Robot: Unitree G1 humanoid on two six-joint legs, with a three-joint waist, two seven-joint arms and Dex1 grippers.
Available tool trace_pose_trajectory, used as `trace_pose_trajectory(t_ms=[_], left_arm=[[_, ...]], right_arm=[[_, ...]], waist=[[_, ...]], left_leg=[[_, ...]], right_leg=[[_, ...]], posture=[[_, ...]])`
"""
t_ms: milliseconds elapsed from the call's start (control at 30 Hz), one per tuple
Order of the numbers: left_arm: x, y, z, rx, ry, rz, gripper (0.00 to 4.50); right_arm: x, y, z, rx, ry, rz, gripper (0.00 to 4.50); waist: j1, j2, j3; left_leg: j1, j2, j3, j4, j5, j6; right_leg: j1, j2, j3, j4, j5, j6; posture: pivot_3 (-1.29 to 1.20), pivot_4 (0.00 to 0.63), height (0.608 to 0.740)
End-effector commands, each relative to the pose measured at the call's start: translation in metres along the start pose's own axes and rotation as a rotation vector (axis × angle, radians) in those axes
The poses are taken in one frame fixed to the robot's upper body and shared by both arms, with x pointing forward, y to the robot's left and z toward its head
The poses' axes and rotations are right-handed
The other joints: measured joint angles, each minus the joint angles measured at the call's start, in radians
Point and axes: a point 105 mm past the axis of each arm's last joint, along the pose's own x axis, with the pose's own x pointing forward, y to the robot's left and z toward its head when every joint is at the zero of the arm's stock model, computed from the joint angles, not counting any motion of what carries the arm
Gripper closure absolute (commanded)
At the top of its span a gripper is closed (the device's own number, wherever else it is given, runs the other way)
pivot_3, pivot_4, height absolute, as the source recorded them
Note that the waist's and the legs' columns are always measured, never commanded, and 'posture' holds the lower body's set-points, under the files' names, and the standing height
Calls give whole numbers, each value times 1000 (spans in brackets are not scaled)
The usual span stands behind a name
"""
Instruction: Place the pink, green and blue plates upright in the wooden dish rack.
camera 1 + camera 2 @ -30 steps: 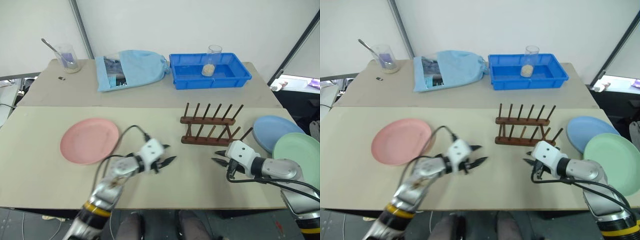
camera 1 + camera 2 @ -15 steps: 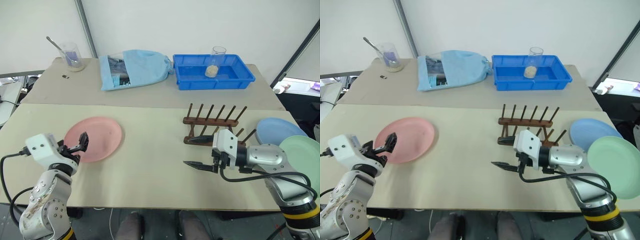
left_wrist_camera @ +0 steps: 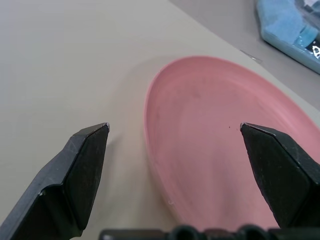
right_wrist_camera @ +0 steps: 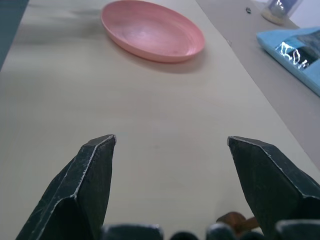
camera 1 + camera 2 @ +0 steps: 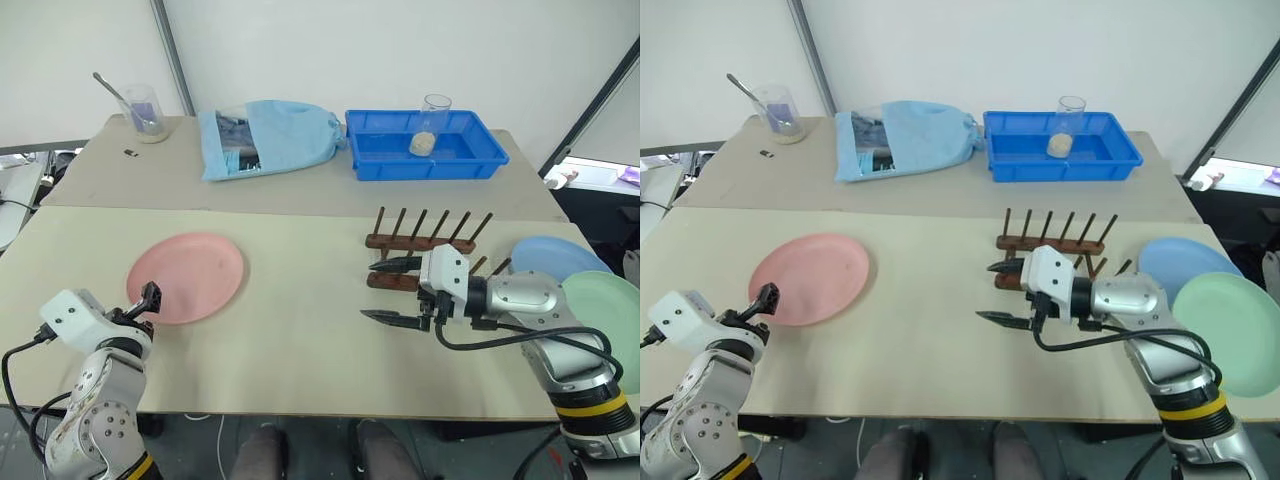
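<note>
Your table [image 5: 300,340] runs across the whole scene, pale beige, with a second, greyer table [image 5: 180,170] butted against its far edge. On that far one you have a blue tray [image 5: 425,158] holding a glass cup [image 5: 432,112], a light blue bag [image 5: 268,138] left of the tray, and a beaker [image 5: 143,110] with a spoon in it at the far left.

On the near table, your pink plate [image 5: 186,277] lies flat on the left side. The green plate [image 5: 1232,332] sits at the right edge, overlapping the blue plate [image 5: 1185,264] just beyond it; both lie flat. The rack [image 5: 425,252] stands empty between the pink plate and those two, right of centre, pegs upright.

Your right gripper [image 5: 390,292] hovers just in front of the rack's left end, pointing left, fingers spread wide with nothing between them. Your left gripper [image 3: 175,130] sits at the near left edge of the pink plate, released, fingers straddling the rim without gripping it.
</note>
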Motion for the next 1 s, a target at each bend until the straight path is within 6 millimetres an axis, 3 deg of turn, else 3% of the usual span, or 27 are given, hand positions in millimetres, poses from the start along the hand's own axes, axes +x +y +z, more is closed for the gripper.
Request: trace_pose_trajectory(t_ms=[33,133,233,500,767,833,1000], left_arm=[[4,-13,-12,-42,56,-24,0],[8,-21,-20,-59,87,-37,0],[11,-23,-24,-74,98,-25,782],[14,-23,-24,-76,93,-27,4465],[14,-32,-11,-47,41,-74,4465],[14,-35,-5,-32,25,-81,4500],[13,-45,8,-3,-13,-111,4500]], right_arm=[[2,-1,30,-10,-96,42,535],[4,-3,37,1,-115,57,535],[5,-4,38,-15,-102,68,507],[7,-10,38,-14,-83,56,507],[8,-11,36,21,-82,63,507],[8,-12,37,24,-79,64,8],[11,-14,39,-46,-57,47,8]], waist=[[0,0,0],[0,-1,0],[2,-1,0],[2,-1,0],[0,-1,0],[0,-1,0],[0,-1,0]], left_leg=[[0,0,0,0,0,0],[0,0,0,0,0,0],[0,0,-1,0,0,0],[0,0,0,0,0,0],[0,0,0,0,0,0],[0,0,0,0,0,0],[-1,0,0,-1,0,0]], right_leg=[[0,0,0,0,1,-2],[0,0,0,0,2,-4],[0,0,0,0,2,-4],[0,0,0,0,2,-4],[0,0,0,0,2,-4],[0,0,0,0,3,-4],[-1,0,0,-1,3,-4]], posture=[[0,150,740],[0,150,740],[0,150,740],[0,150,740],[0,150,740],[0,150,740],[0,150,740]])
